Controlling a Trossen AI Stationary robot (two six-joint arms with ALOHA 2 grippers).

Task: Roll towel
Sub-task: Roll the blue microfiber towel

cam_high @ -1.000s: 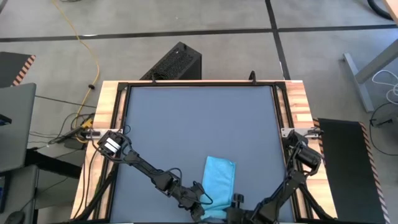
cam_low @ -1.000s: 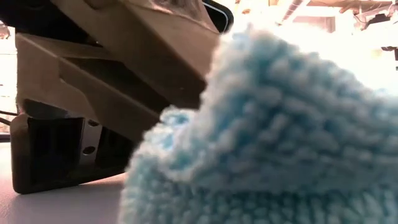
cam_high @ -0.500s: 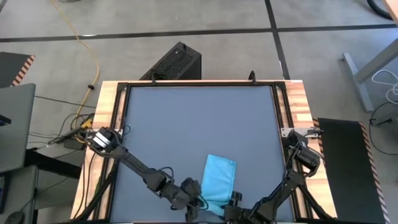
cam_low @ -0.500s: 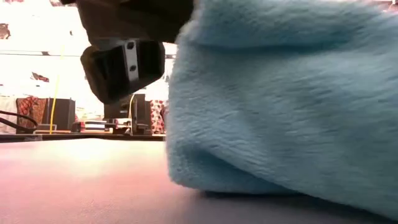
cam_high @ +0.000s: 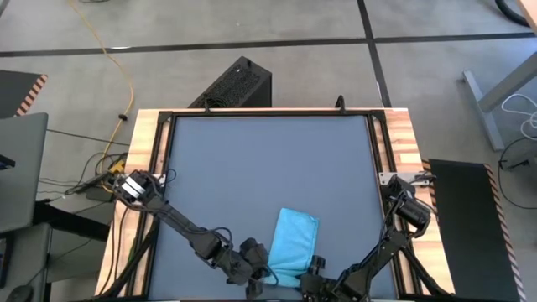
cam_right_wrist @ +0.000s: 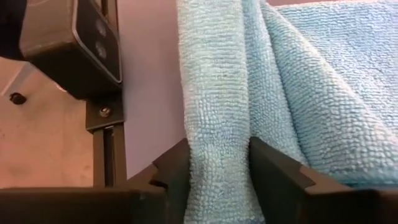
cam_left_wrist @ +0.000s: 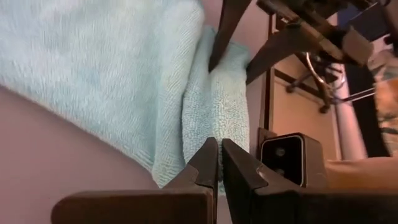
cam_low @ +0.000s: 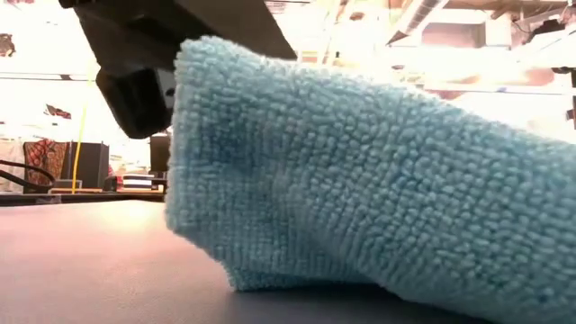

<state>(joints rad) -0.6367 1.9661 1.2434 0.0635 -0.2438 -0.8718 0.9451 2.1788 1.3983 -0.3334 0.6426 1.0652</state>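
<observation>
My right end effector grips towel fold, left end effector closed beside it; thin pinch could slip, roll unravels.

A small sky-blue terry towel lies folded lengthwise near the surface's near edge; its near end is turned up into a fold.

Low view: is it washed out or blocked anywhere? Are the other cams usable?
Low view: the towel fills most of the frame, its pile sharp; the room behind is blown out to white. High view: even light, no glare, towel at the near table edge. Right wrist view: sharp on the towel fold between the right end effector fingers. Left wrist view: softer.
</observation>
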